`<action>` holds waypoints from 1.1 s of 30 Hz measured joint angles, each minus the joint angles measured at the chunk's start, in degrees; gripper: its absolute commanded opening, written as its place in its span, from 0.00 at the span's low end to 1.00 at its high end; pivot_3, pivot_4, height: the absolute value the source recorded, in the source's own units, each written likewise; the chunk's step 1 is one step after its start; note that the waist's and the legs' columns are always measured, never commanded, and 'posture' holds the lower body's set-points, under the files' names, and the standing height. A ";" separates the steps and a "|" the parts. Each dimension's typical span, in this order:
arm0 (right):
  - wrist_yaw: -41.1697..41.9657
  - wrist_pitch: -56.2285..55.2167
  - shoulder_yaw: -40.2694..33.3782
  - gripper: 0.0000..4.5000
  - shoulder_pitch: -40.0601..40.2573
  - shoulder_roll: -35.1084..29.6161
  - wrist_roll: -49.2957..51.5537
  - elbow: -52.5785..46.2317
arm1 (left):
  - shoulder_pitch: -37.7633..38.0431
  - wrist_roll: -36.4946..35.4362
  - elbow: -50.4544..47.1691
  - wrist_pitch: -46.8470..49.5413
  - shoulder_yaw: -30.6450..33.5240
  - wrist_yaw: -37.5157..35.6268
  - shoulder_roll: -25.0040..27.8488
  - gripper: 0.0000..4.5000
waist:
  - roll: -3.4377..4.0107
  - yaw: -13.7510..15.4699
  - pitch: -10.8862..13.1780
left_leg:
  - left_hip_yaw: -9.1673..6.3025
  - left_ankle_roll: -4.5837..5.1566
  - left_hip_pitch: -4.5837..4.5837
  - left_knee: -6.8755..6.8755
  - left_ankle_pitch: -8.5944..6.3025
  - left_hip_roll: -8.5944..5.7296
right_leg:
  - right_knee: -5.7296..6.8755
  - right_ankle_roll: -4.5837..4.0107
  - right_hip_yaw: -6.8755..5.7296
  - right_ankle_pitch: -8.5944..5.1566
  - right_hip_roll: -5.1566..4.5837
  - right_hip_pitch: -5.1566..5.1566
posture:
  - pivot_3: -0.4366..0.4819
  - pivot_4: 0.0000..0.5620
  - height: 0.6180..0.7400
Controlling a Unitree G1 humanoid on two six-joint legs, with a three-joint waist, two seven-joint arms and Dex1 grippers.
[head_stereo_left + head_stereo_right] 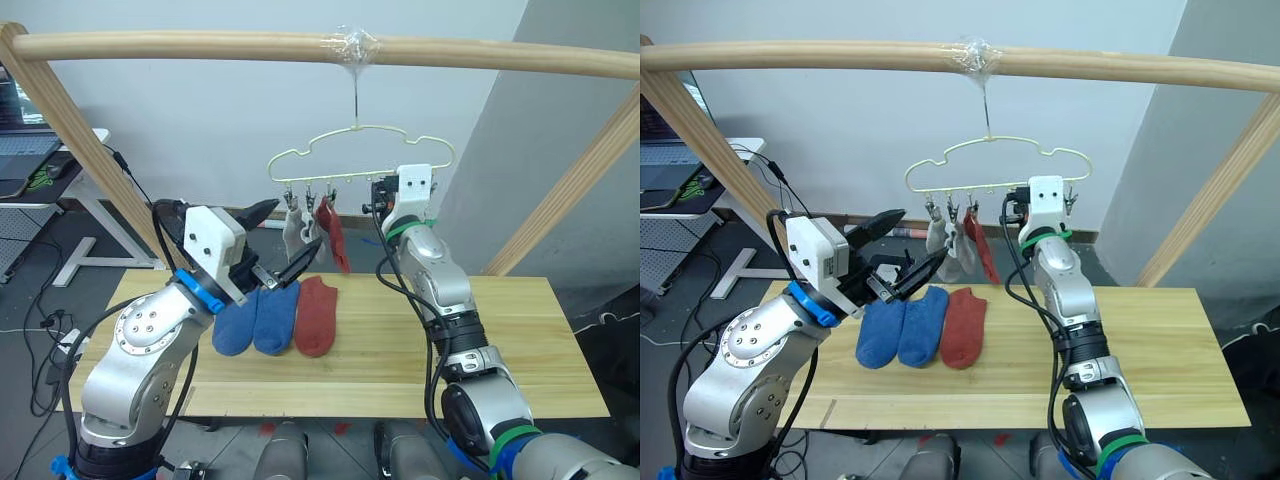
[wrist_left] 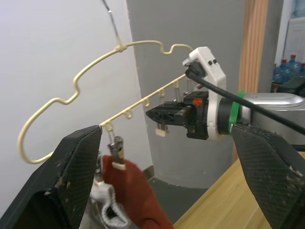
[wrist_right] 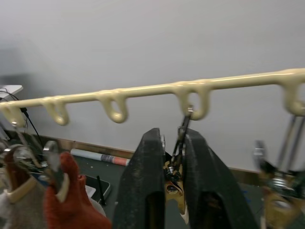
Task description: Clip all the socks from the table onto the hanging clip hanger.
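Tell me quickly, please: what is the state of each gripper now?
Left gripper: open, holding nothing, near the hanging socks.
Right gripper: shut on a metal clip of the hanger.

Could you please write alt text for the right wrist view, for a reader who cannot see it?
The right gripper has its two black fingers closed on a silver metal clip that hangs from a loop of the pale yellow clip hanger. A rust red sock and a light grey sock hang from neighbouring clips, against a plain pale wall.
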 measured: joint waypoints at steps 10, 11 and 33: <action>3.72 5.40 1.10 0.01 4.30 -2.29 0.69 -7.60 | 7.67 1.84 -0.72 3.28 -3.86 1.94 -0.39 1.00 | 0.42 -0.05 -2.02 | 0.06 0.00 0.05 0.00 0.00 -0.01 | -0.03 0.01 0.05 -0.01 0.00 0.03 | 0.68 0.12 1.00; 4.86 7.22 1.69 0.01 4.35 -3.12 0.80 -8.44 | 9.14 3.24 1.12 4.04 -5.43 2.81 -0.60 1.00 | 0.57 -0.06 -2.23 | 0.07 0.01 0.11 0.00 0.00 -0.01 | -0.04 0.07 0.06 -0.07 0.00 0.07 | 0.68 0.12 1.00; 8.45 19.95 1.25 0.01 4.39 -7.14 2.64 -17.89 | -16.41 24.74 72.94 -14.78 -12.63 18.68 -25.32 1.00 | 0.88 -2.99 -0.96 | -0.01 0.51 -0.04 0.00 0.29 -0.06 | -0.07 0.19 0.07 -0.07 0.04 0.04 | 0.52 0.40 1.00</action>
